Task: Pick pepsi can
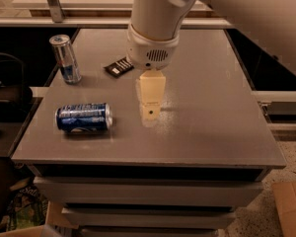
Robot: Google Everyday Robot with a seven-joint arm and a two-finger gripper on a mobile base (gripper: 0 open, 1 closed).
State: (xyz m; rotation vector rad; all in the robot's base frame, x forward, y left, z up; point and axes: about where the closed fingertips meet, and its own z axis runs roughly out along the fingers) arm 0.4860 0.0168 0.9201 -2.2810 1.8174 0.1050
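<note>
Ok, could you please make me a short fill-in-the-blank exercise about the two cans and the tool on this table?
1. The pepsi can lies on its ____ on the table.
2. The slim silver-and-blue can stands ____ behind it.
3. Seen in the picture, the tool hangs over the table to the ____ of the pepsi can.

Missing words: side; upright; right.
</note>
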